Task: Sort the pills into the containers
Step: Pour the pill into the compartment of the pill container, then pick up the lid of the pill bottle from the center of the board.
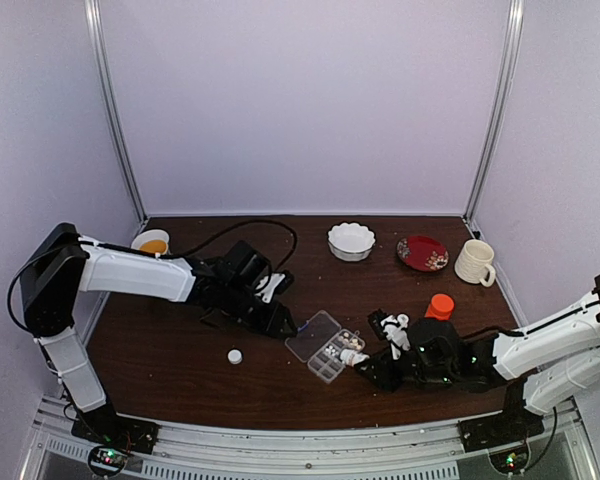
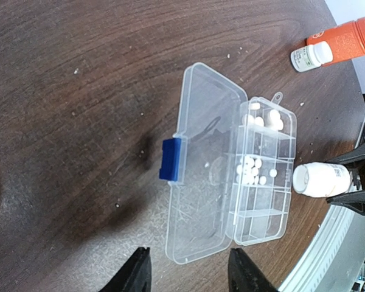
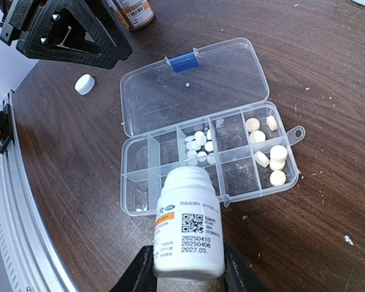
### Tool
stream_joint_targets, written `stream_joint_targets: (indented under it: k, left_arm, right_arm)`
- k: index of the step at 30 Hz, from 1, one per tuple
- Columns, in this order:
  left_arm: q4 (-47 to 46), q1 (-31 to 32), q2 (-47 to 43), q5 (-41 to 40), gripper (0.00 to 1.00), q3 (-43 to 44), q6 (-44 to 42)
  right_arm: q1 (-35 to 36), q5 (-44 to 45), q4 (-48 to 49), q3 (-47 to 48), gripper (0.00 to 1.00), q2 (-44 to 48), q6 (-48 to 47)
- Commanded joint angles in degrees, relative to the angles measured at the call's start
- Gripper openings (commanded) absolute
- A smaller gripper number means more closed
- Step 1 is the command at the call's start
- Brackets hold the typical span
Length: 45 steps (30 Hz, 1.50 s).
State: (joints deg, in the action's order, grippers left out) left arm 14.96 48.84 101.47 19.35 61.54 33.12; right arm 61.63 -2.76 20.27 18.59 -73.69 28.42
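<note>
Bottle [image 3: 188,225] sits clamped in right fingers [image 3: 188,271] over organizer [image 3: 201,91] edge; left fingers [image 2: 188,274] half-open, empty.

Soft, even light fills all the pictures. Dim shadows lie on the dark table [image 2: 67,73] by the clear box [image 2: 201,182]. The top view is a little fuzzy.

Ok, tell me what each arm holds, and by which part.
Right gripper: the small white plastic pill bottle, clamped at its base between the fingers. Left gripper: nothing.
</note>
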Motion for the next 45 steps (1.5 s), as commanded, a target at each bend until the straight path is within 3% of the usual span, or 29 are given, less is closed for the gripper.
stream_joint_targets:
  k: [1,13,21,33,45]
  left_arm:
    - [1.2,0.3,-2.6,-1.6,0.46,1.4,-1.2]
    - [8.4,1.9,-8.6,-9.3,0.47,-0.5,-1.0]
    - [11.2,1.9,-15.9,-14.3,0.48,-6.2,1.3]
    - [17.5,1.9,-19.8,-21.0,0.61,-11.2,3.5]
    - [17.7,1.9,-16.1,-20.9,0.64,-11.1,3.3]
  right_arm:
    - [-0.2,0.0,0.0,1.0,0.00,0.7,-0.8]
    - [-0.2,1.1,-0.1,1.2,0.00,0.3,-0.8]
    - [-0.2,0.9,8.1,-3.3,0.00,4.3,-0.5]
    - [-0.2,-1.2,17.4,-8.8,0.00,15.0,-4.1]
    - [-0.2,-9.6,15.7,2.9,0.00,31.1,-18.8]
